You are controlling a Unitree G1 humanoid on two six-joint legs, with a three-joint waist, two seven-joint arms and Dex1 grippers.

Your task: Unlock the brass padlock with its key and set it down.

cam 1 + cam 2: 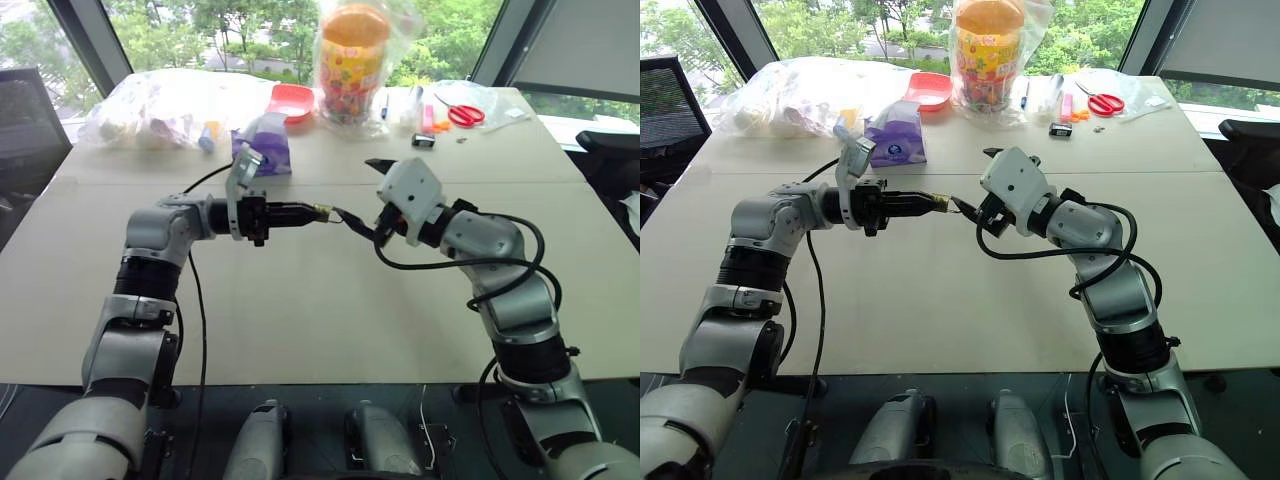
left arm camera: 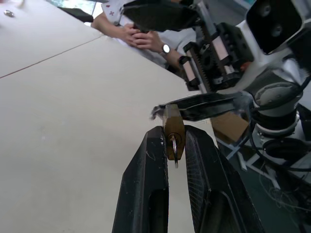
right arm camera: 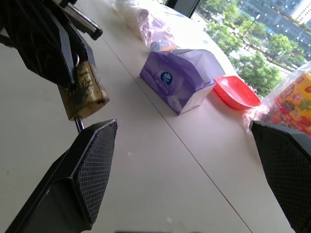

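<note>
One brass padlock [image 2: 174, 132] here, pinched between the two black fingers of the left end effector [image 1: 312, 212], held up above the middle of the surface [image 1: 300, 310]. One key [image 2: 174, 151], small and silvery, sits in the padlock's body. The right end effector [image 1: 363, 196] stands just beside the padlock with its fingers spread wide, holding nothing; one finger [image 3: 90, 167] reaches in close under the padlock, whether it touches I cannot tell.

Below the padlock the surface is bare, broad open room out to the near edge. Everything else sits well beyond the padlock, along the far edge by the windows: one purple tissue pack [image 1: 264, 145], one red dish [image 1: 291, 100], one tall colourful bag [image 1: 350, 62], one pair of red-handled scissors [image 1: 462, 113], and clear plastic bags [image 1: 165, 105].
</note>
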